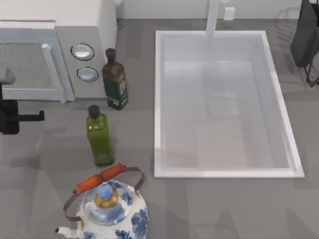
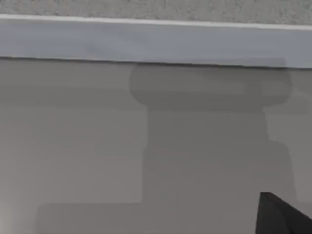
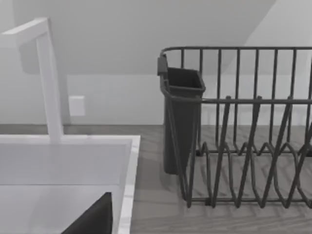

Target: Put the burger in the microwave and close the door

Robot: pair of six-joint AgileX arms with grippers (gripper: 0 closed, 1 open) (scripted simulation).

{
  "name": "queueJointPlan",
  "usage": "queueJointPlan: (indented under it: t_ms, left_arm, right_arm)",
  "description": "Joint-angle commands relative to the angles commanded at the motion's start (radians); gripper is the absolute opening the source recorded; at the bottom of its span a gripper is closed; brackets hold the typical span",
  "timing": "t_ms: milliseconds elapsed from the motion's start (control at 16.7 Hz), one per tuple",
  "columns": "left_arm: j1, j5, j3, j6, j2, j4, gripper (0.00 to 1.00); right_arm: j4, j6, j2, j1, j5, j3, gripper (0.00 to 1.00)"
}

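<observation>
The left gripper (image 1: 37, 117) sits at the top view's far left edge, low over the bare table (image 1: 224, 209) and just in front of the door (image 1: 30, 67); a dark finger projects toward the right, but whether the fingers are spread or pressed together cannot be told; nothing is seen held in them. In the left wrist view a dark fingertip (image 2: 280, 217) occupies one corner, over grey table surface, with the pale lower edge of the door frame (image 2: 156, 41) beyond it. The door lies against the front of the microwave (image 1: 84, 22), beside the control panel with its two round dials (image 1: 82, 51); the burger cannot be located. Right of the microwave stand a dark green bottle (image 1: 115, 82) and a lighter green bottle (image 1: 98, 137); a blue-and-white teapot (image 1: 112, 211) sits nearer the front edge. A white sink (image 1: 159, 99) occupies the table's right half. The right arm (image 1: 305, 35) is out of the top view; at the top right corner is a dark dish rack (image 3: 243, 146).
</observation>
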Motion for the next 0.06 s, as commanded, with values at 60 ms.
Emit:
queueJointPlan:
  t_ms: [60]
  left_arm:
    - [-0.001,-0.001,0.007,0.0,0.007,0.005,0.0]
  right_arm:
    - [0.0,0.0,0.0,0.0,0.0,0.0,1.0]
